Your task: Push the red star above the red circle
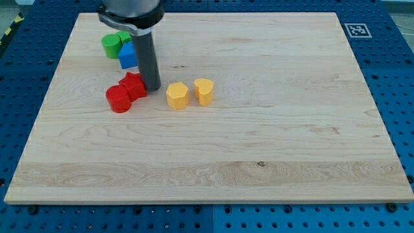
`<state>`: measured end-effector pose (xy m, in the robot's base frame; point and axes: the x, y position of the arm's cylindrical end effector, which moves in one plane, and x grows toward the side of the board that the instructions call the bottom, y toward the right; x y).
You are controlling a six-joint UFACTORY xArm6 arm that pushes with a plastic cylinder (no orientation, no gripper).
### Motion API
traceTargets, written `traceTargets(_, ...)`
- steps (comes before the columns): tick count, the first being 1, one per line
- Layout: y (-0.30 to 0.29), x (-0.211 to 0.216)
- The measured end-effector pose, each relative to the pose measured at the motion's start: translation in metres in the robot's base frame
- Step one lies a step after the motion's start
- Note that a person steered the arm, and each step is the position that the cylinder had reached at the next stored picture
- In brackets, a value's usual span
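my tip [152, 87] just right of red star [133, 85] | star touches red circle [118, 99], upper left of frame | risk: push drags circle too | no jaws, just a rod

A single camera looks down at an angle from beyond the board's near edge, facing across the wooden board [259, 149] toward its far side. It stands far enough back to frame nearly the whole board, with blue perforated table [388, 65] showing around it.
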<state>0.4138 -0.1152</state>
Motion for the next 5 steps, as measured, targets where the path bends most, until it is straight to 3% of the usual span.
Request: traceTargets(5,-0.049,-0.021)
